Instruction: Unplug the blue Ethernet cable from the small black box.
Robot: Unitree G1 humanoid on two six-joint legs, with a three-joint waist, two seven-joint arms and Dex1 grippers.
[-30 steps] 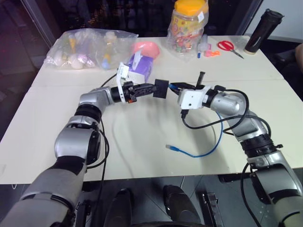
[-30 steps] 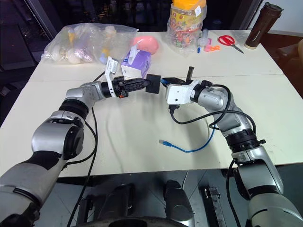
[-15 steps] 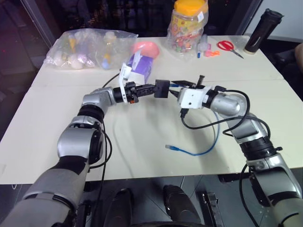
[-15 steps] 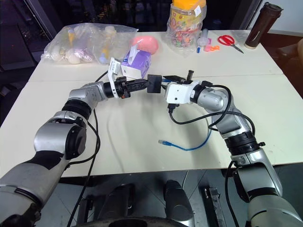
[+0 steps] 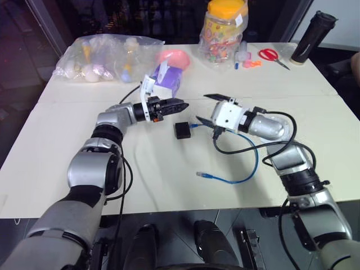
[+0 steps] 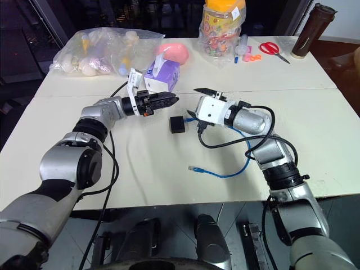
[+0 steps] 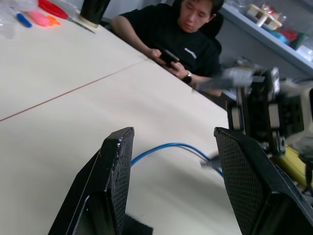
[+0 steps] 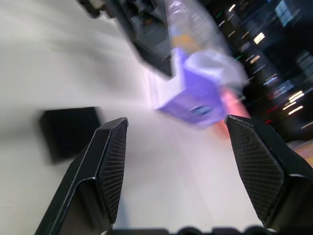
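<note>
The small black box [image 5: 181,130] lies flat on the white table [image 5: 169,174], free of both grippers, and also shows blurred as the box [image 8: 71,132]. One end of the blue Ethernet cable [image 5: 247,169] rests right beside the box; I cannot tell whether it is plugged in. The cable curls under my right arm to a loose plug [image 5: 201,175] near the front. My left gripper [image 5: 179,104] hovers open just behind and left of the box. To the right of the box my right gripper [image 5: 208,109] is open and holds nothing.
A purple tissue box [image 5: 167,79] stands just behind my left gripper. Along the far edge are a plastic bag of items [image 5: 107,56], a pink bowl [image 5: 174,56], a candy jar [image 5: 224,31], red scissors [image 5: 270,54] and a dark bottle [image 5: 312,36]. A person [image 7: 181,34] sits beyond the table's right side.
Both grippers opened. The black box dropped from my left gripper onto the table, the cable end left my right gripper, and the right gripper rolled and sank slightly.
</note>
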